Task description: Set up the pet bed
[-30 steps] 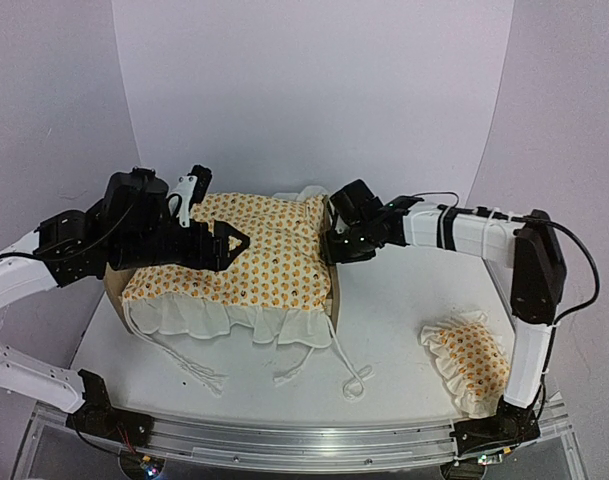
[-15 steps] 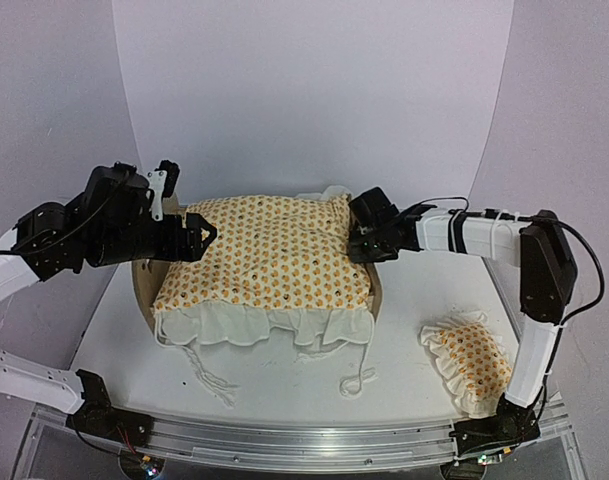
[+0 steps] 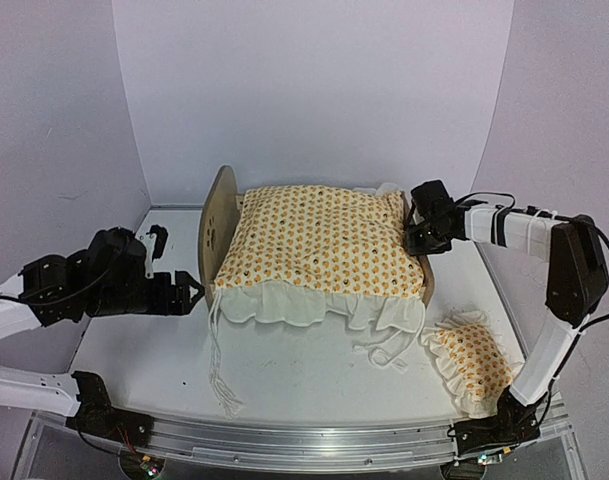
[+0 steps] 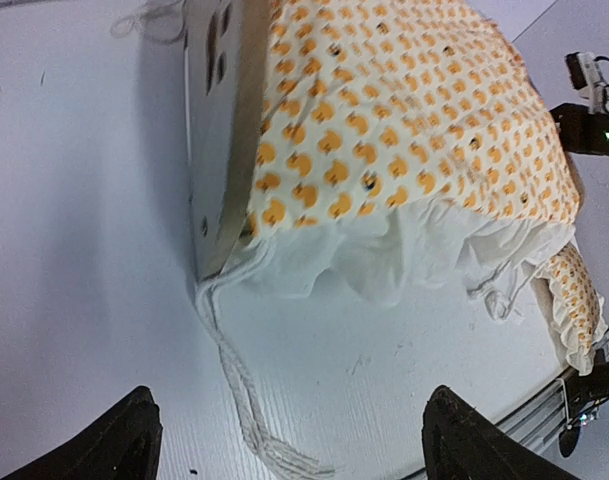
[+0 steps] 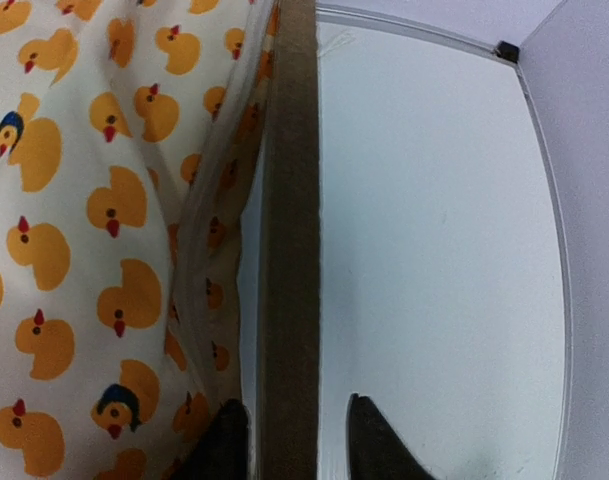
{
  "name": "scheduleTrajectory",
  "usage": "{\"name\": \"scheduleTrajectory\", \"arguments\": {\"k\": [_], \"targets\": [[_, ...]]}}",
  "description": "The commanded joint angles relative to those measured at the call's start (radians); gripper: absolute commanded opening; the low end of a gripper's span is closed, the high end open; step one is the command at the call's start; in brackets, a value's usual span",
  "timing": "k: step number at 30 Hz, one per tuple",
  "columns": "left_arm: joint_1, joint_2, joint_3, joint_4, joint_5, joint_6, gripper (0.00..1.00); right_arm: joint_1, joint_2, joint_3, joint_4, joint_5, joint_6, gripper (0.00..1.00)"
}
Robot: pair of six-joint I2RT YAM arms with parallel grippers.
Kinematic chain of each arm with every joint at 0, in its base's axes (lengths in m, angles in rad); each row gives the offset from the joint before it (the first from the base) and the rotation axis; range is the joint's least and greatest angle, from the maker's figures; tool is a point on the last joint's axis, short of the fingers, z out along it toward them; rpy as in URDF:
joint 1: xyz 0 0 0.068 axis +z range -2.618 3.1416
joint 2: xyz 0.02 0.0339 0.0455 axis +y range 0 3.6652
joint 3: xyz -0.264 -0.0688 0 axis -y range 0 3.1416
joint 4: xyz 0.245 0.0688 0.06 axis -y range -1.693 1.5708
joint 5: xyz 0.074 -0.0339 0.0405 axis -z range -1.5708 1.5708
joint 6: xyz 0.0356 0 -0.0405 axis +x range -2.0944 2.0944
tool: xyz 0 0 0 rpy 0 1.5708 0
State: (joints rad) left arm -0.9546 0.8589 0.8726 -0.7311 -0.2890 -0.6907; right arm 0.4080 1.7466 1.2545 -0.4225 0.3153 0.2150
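**Top external view:** Illumination is bright, diffuse and even, and arrives from above. The walls [image 3: 314, 90] carry a lavender cast. Shadows are soft, limited to a faint band on the tabletop [image 3: 284, 390] below the ruffle of the quilt [image 3: 324, 245]. Focus is sharp across the frame.

**Left wrist view:** The tabletop is near overexposure at the left of the frame. A grey shadow lies beside the pet bed [image 4: 219, 150]. The fingers [image 4: 124, 445] of the left end effector [image 4: 294, 450], at the bottom edge, render as dark, soft-edged shapes.

**Right wrist view:** This is a close-range picture. The duck print is reasonably sharp. The wooden edge at centre frame and the fingers of the right end effector [image 5: 299, 440] at the bottom are blurred and underexposed. The tabletop shows a cool blue-grey tint.
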Motion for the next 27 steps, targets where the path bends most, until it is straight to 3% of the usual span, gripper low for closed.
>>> {"name": "scheduleTrajectory", "arguments": {"k": [1, 4, 7, 11, 13, 19, 27], "targets": [[0.004, -0.053, -0.211, 0.139, 0.078, -0.157, 0.9, 0.004, -0.146, 0.085, -0.069, -0.022, -0.106, 0.54], [0.008, -0.028, -0.355, 0.318, 0.14, -0.192, 0.83, 0.032, -0.216, 0.118, -0.107, -0.064, -0.104, 0.64], [0.019, 0.1, -0.413, 0.474, 0.172, -0.189, 0.73, 0.121, -0.248, 0.165, -0.158, -0.075, -0.087, 0.68], [0.088, 0.261, -0.44, 0.663, 0.239, -0.165, 0.4, 0.3, -0.249, 0.174, -0.159, -0.196, -0.041, 0.69], [0.136, 0.309, -0.447, 0.754, 0.271, -0.156, 0.31, 0.365, -0.241, 0.149, -0.124, -0.265, 0.011, 0.69], [0.157, 0.448, -0.378, 0.737, 0.211, -0.128, 0.25, 0.503, -0.196, 0.089, -0.041, -0.329, 0.073, 0.69], [0.157, 0.549, -0.335, 0.652, 0.132, -0.102, 0.2, 0.575, -0.13, 0.115, -0.014, -0.36, 0.046, 0.68]]}}
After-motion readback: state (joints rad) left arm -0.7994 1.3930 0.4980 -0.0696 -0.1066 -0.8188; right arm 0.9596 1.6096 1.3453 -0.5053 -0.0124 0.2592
